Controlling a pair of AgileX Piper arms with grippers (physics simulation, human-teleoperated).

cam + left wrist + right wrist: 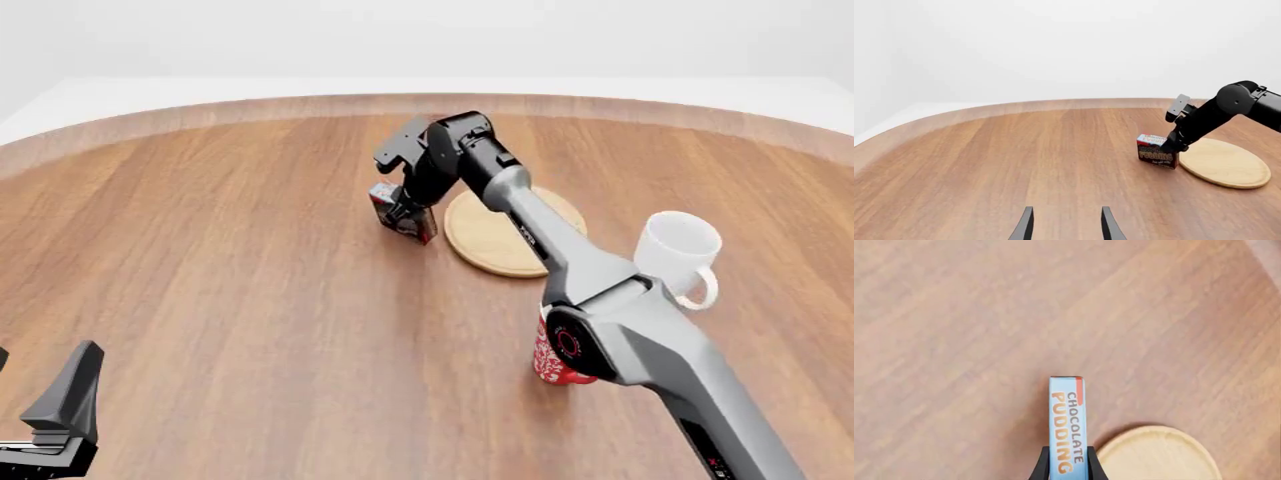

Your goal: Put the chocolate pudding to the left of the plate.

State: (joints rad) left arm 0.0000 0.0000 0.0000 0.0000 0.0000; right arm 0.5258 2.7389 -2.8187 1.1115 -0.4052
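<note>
The chocolate pudding (404, 214) is a small brown carton with a blue and red top band. It stands upright just left of the plate (489, 246), a round light-tan wooden disc, very close to its rim. My right gripper (402, 204) is shut on the carton from above. In the right wrist view the fingers (1043, 466) press both sides of the pudding (1067, 420), with the plate (1157, 455) beside it. The carton touches the table. My left gripper (1066, 226) is open and empty, far away at the near left.
A white mug (678, 250) stands right of the plate. A red patterned mug (550, 362) stands nearer, partly hidden behind my right arm. The left wrist view shows the pudding (1157, 151), the plate (1224, 162) and the table's curved far edge (1054, 104).
</note>
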